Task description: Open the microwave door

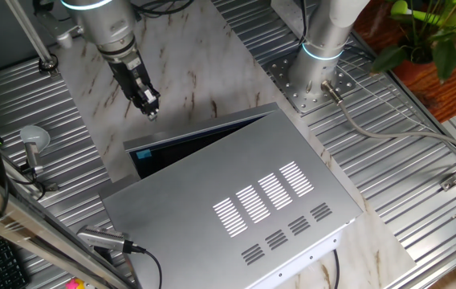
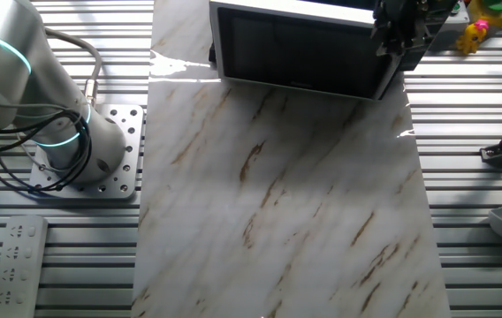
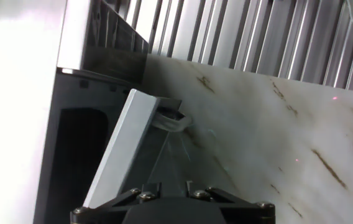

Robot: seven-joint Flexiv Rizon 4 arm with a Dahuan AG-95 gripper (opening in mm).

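You've got a silver-grey microwave (image 1: 236,201), white-looking vent slots in rows on top. Microwave door (image 1: 192,138): silver edge, black inner face, small blue mark. Marble mat (image 2: 286,194): white with brown streaks. Gripper (image 1: 149,106) is black. Arm base (image 1: 322,53) has a cyan ring.

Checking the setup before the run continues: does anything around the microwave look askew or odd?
Only the microwave door: it stands ajar at an angle from the microwave, showing a dark wedge-shaped gap. The claw hangs near its free edge. Nothing spilled or damaged.
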